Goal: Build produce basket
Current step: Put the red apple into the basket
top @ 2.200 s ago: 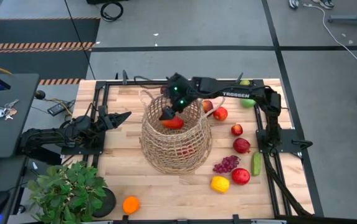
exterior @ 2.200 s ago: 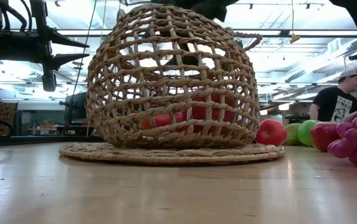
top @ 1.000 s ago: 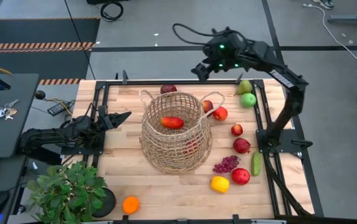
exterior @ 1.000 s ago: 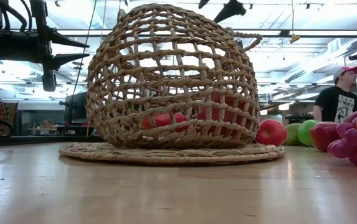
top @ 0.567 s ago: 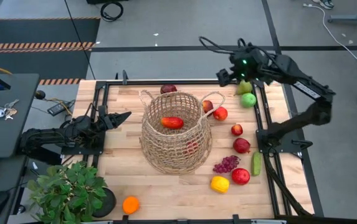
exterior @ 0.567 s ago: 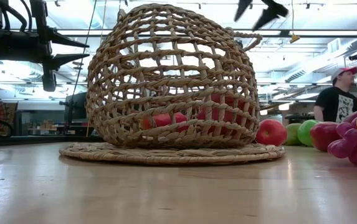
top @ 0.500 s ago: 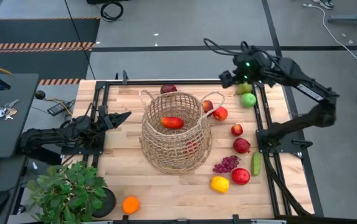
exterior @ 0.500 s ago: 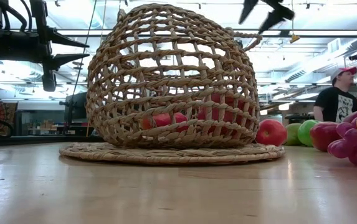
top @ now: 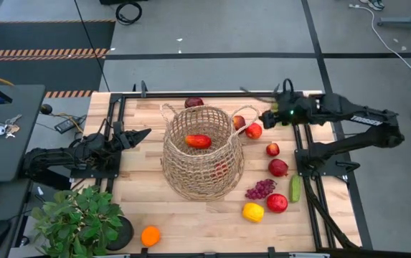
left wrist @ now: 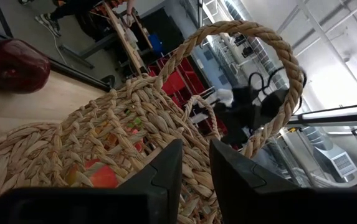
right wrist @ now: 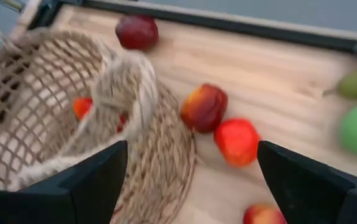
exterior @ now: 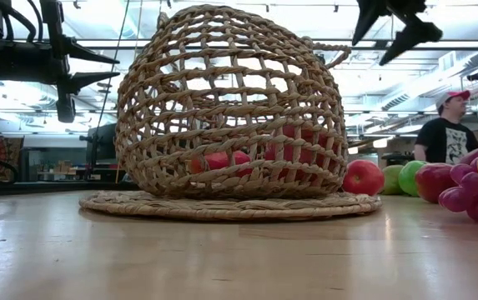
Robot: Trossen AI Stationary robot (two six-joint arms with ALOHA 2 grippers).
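Wooden bench (top: 140,215): right gripper (top: 266,117) spread, empty, near far-right edge; reaching next red apple (top: 254,131) for tan wicker basket (top: 202,168).

Potted plant (top: 79,218) at table (top: 148,118) corner; keys (top: 1,129) on side desk; person (exterior: 449,133) in background.

Rough woven wicker basket (top: 202,159), wooden table (top: 140,201)
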